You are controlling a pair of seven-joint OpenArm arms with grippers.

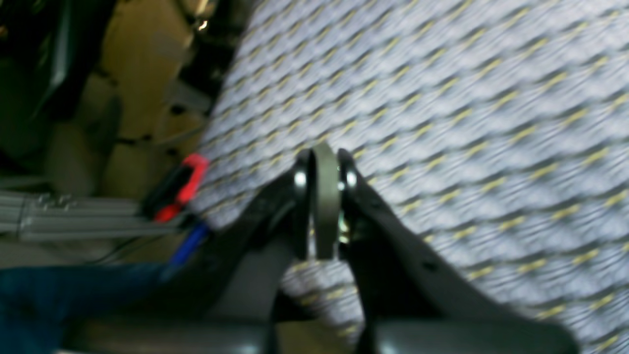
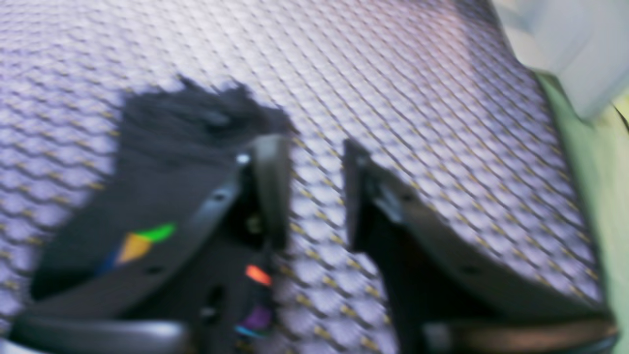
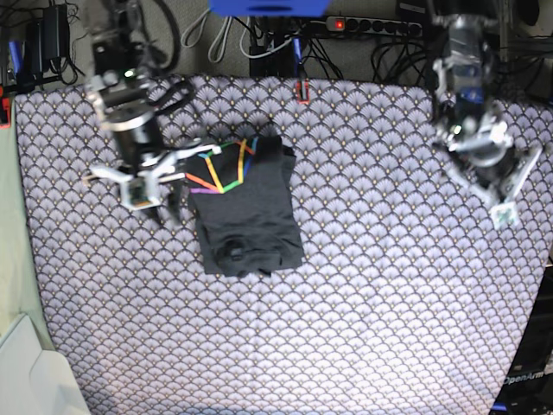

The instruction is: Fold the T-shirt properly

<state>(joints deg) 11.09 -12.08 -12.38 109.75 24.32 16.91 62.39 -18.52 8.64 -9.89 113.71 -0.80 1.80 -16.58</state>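
Note:
The dark grey T-shirt (image 3: 251, 216) lies folded into a compact rectangle left of the middle of the purple-white scallop cloth (image 3: 389, 303), with its rainbow line print showing at the far end. My right gripper (image 3: 166, 210) is open and empty, just left of the shirt. In the right wrist view the open gripper (image 2: 314, 191) hovers over the cloth (image 2: 417, 98), with the shirt (image 2: 162, 162) under and beside the left finger. My left gripper (image 3: 478, 177) is far to the right, away from the shirt. In the left wrist view it (image 1: 324, 162) is shut and empty above the cloth (image 1: 442, 123).
A red clamp (image 3: 302, 90) holds the cloth's far edge and also shows in the left wrist view (image 1: 184, 184). Cables and a power strip (image 3: 371, 26) lie behind the table. A white box (image 3: 26, 372) sits at the front left corner. A green surface (image 2: 589, 172) borders the cloth.

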